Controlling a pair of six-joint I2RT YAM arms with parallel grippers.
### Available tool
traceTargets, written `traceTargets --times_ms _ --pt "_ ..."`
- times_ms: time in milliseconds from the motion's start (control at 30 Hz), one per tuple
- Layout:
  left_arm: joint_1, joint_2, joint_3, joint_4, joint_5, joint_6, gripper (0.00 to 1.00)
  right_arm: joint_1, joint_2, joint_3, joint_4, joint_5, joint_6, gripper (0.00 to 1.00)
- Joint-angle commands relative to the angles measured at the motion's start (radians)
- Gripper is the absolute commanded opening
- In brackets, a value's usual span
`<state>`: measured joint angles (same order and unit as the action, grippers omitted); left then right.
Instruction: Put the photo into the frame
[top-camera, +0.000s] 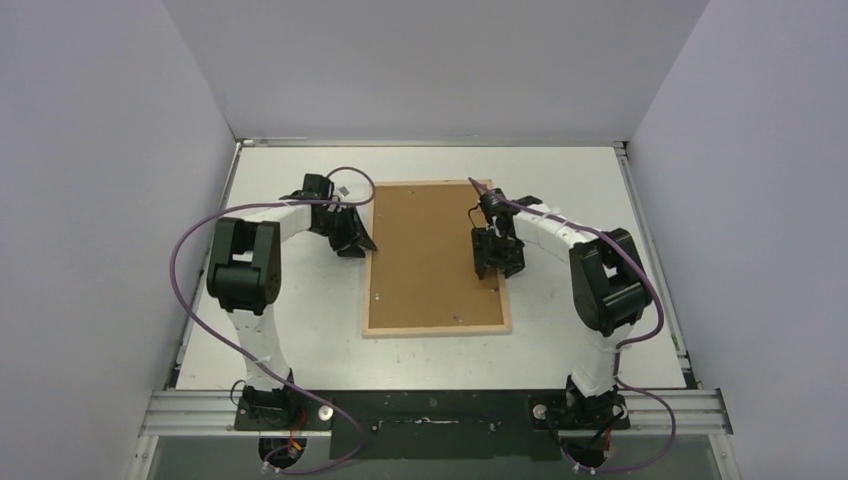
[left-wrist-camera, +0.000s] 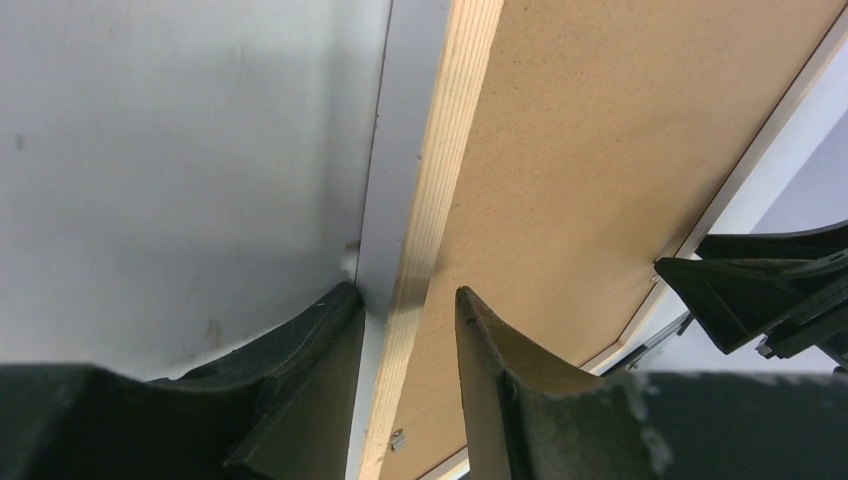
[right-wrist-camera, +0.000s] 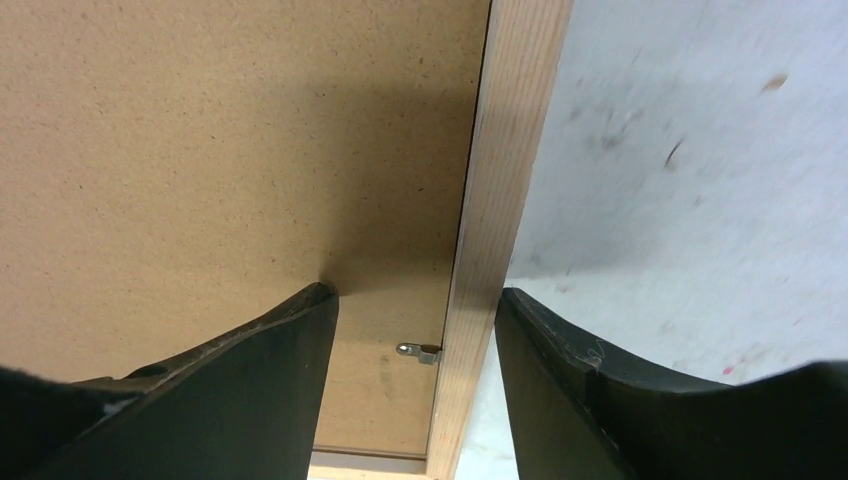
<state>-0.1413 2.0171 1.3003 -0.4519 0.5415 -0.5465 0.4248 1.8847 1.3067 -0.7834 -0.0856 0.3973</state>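
**First:** Pale wood is showing, so the frame (top-camera: 438, 329) lies face down on the table (top-camera: 300, 330), with the brown backing board (top-camera: 425, 250) seated in its back.

**Second:** Which way does it run?

**First:** Its long axis goes from the arms' end toward the far wall, a touch skewed. The short rails are at the near and far ends.

**Second:** And the grippers?

**First:** The left gripper (left-wrist-camera: 405, 300) is spread astride the left long rail, one finger outside it and one over the board. The right gripper (right-wrist-camera: 415, 295) stands the same way on the right rail, spread and not clamped. A small metal clip (right-wrist-camera: 420, 351) sits just beside it.

**Second:** How would it handle?

**First:** Stiff and fairly light, I'd guess, though a pane would make it fragile. It's broad enough to tip if lifted by one side, so I'd take both long rails, opposite each other.

**Second:** The photo?

**First:** I can't see it from any view. Whether it's under the board, I cannot tell.
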Motion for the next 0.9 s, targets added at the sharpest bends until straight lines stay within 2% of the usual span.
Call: traceTargets --times_ms 0,100,233,333,533,867 --pt "-0.020 -0.104 -0.040 -0.070 -0.008 0.025 0.38 0.028 -0.128 -0.030 0.046 0.009 0.069 0.59" --pt "0.007 -0.101 0.006 -0.067 -0.018 0.022 0.41 -0.034 -0.121 0.041 0.021 0.128 0.064 0.59" --pt "0.030 -0.114 0.123 -0.083 -0.039 0.022 0.41 -0.081 -0.121 0.192 0.015 0.200 0.045 0.59" --pt "0.028 -0.141 0.179 -0.065 -0.027 0.035 0.39 -0.086 -0.089 0.298 0.042 0.146 0.004 0.60" --pt "-0.021 -0.095 0.200 -0.003 0.125 -0.002 0.37 -0.057 0.044 0.401 0.043 0.072 0.022 0.56" --pt "-0.066 -0.005 0.181 -0.010 0.067 0.011 0.35 -0.041 0.234 0.485 0.118 -0.041 0.115 0.52"
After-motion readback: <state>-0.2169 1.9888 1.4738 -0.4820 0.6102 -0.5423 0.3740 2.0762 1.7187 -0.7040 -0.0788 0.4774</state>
